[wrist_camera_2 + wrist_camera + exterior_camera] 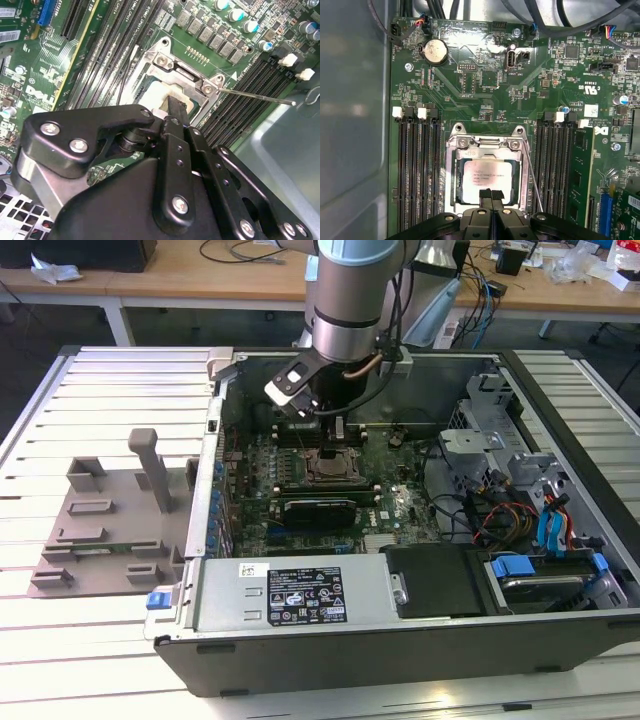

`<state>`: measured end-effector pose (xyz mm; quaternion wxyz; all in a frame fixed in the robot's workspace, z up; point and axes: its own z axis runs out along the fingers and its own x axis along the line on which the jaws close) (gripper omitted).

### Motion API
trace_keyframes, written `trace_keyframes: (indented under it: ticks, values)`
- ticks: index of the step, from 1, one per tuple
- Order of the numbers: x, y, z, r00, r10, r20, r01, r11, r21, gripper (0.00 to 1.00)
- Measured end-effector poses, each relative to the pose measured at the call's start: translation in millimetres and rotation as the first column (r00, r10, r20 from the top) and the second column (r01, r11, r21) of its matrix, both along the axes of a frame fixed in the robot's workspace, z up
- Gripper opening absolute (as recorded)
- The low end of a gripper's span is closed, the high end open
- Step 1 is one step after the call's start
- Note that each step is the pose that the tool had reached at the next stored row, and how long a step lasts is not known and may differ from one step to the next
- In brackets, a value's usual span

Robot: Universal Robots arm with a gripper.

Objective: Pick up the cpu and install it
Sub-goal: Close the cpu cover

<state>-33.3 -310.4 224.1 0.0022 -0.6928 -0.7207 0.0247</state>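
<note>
The cpu (487, 176) lies flat inside the socket frame (487, 143) on the motherboard (485, 75). Its pale metal top faces up and its edges sit square to the frame, so by the look of it the chip is seated, not carried. The jaws are closed on each other with nothing between them. In the first wrist view their joined tips sit directly over the cpu, at the middle of the edge nearest the arm (345, 300). In the second wrist view the tip looks to be touching or just above the pale cpu (157, 95); I cannot tell which. The chip is square, so it has no long axis to favour. A thin wire lever (532, 175) runs free beside the socket, between the frame and the memory slots (560, 165). In the exterior view the arm reaches straight down into the open computer case (300, 600).
</note>
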Motion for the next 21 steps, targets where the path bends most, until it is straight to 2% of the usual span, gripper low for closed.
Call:
trace_keyframes:
  ticks: [12,21]
  values:
    - [0.0,0.0,7.4,1.0,0.0,0.0,0.0,1.0,-0.0018,0.11]
    - [0.0,0.1,19.3,1.0,0.0,0.0,0.0,1.0,-0.0025,0.11]
